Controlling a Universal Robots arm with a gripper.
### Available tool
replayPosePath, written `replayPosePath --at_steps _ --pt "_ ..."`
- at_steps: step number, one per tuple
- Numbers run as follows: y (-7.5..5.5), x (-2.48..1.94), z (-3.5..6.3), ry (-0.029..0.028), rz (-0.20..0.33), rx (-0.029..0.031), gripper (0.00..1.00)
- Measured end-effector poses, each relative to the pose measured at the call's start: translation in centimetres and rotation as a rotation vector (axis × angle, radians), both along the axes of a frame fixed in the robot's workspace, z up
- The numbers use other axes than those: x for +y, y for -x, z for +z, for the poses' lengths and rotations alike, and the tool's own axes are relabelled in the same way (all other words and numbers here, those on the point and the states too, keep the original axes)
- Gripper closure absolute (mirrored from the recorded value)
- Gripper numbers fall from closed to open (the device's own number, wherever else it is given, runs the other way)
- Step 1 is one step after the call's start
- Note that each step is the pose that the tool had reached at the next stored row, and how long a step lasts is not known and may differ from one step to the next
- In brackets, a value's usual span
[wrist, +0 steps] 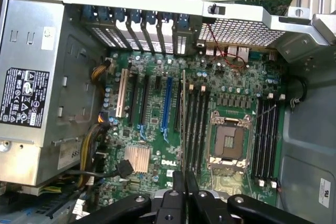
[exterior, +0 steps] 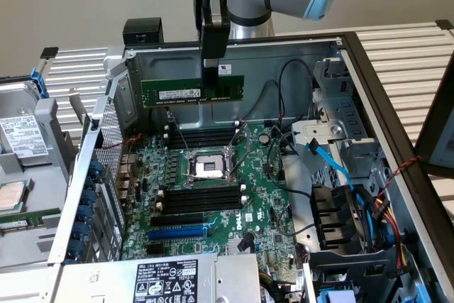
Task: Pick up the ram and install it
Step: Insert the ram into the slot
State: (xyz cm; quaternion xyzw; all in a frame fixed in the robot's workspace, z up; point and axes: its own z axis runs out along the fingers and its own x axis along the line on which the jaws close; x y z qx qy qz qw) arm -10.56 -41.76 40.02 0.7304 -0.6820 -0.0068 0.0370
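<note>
- The fingers (exterior: 210, 69) are narrowed onto the ram (exterior: 170, 94), gripping its top edge a little off its middle.
- The ram hangs level in the air below the fingers, its long sides reaching out to both sides of them and its white label facing the exterior camera.
- In the wrist view the ram (wrist: 183, 119) shows edge-on as a thin line running away from the fingers (wrist: 179, 183).
- Beneath the fingers lies the motherboard (exterior: 262, 211) inside the open case (exterior: 284, 54).
- A bank of black memory slots (exterior: 202, 136) sits below the ram, apart from it.
- Past those slots come the processor socket (exterior: 209, 168), then a second bank, then the blue expansion slot (exterior: 181, 232).
- The ram sits in none of the slots.
</note>
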Motion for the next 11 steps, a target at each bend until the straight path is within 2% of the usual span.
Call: replayPosePath --at_steps 7,11 --pt "0.0 0.00 -1.27 -0.0006 -0.017 0.0000 0.87" --pt "0.0 0.00 -2.00 -0.0036 -0.045 0.0000 0.87"
